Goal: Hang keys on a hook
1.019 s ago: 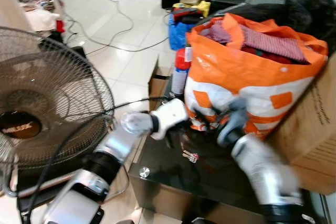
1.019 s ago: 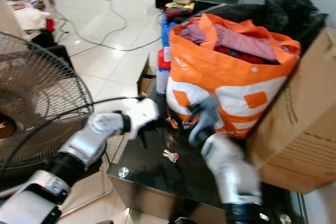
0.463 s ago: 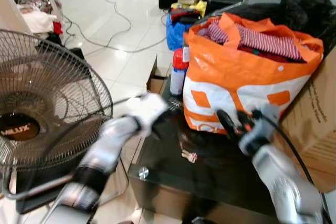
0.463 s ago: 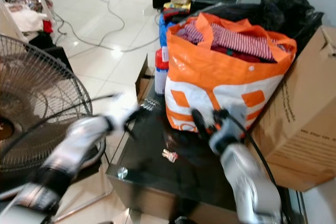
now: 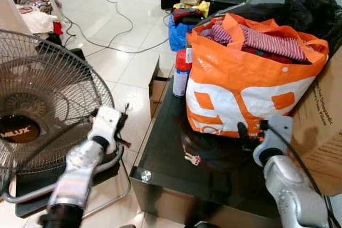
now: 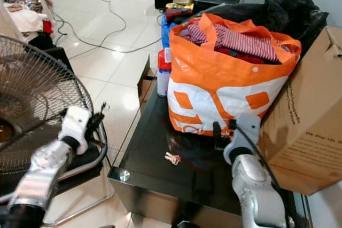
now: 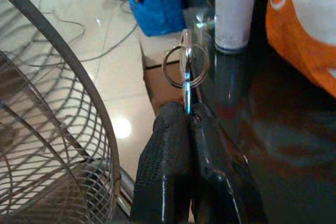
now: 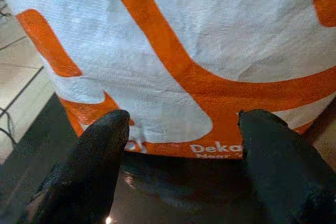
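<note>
Two sets of keys: left gripper, fingers pinched tight on a key ring beside the fan, ring proud for hooking; second bunch on the black table; right gripper spread, empty, facing the orange bag.

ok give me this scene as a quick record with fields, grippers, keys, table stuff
left gripper: shut on a key ring, held off the table's left edge beside the fan
right gripper: open, facing the orange bag
keys on table: small bunch lying on the black glass table, apart from both grippers
spray can: upright, left of the bag
cardboard box: right of the bag
hook: cannot tell where
</note>
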`<state>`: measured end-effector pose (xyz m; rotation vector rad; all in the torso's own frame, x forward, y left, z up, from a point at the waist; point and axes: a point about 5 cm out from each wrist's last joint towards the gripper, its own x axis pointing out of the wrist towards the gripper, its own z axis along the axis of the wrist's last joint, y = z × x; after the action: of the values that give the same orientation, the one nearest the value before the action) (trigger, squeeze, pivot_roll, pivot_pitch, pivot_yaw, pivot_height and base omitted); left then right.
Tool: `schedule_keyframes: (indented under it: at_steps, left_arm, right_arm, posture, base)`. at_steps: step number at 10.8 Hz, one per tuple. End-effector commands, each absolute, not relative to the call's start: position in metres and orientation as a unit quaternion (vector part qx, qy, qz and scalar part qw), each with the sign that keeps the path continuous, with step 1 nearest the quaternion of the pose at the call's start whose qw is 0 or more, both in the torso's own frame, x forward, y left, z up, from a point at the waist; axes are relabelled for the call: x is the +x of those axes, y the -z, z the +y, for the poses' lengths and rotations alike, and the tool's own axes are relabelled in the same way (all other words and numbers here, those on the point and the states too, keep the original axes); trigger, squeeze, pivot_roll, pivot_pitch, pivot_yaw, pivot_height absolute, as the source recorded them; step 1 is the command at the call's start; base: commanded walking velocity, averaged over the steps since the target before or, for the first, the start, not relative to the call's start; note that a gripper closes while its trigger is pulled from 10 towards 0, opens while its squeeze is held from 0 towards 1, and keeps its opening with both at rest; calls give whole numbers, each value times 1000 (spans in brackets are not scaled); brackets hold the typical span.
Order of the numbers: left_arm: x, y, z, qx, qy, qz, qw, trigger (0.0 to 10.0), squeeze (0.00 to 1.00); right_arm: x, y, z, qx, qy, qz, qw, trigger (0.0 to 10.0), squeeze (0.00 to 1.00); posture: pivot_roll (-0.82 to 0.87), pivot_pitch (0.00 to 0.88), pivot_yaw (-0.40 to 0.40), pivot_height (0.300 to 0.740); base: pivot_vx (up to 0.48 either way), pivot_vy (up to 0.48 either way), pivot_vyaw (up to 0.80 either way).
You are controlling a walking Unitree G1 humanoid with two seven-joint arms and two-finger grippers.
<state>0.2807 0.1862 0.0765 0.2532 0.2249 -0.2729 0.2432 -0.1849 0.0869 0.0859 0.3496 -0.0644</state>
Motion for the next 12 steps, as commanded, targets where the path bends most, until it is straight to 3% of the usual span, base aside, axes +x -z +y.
schedule_keyframes:
  at_steps: [1,7,12]
  left_arm:
    - [283,-83,184,123,127,100,979,10000,0]
    - [282,-83,176,130,121,104,979,10000,0]
    - [282,-83,174,131,122,104,978,10000,0]
  right_arm:
    - [244,-85,-186,23,41,174,984,10000,0]
    - [248,-81,-181,-3,30,172,985,10000,0]
    - [249,-81,-181,-8,27,170,985,10000,0]
  posture:
    - [-40,0,-39,740]
    - [-38,0,-50,740]
    - [-40,0,-44,740]
  base:
    - [0,0,0]
    - [0,0,0]
    - [-272,0,0]
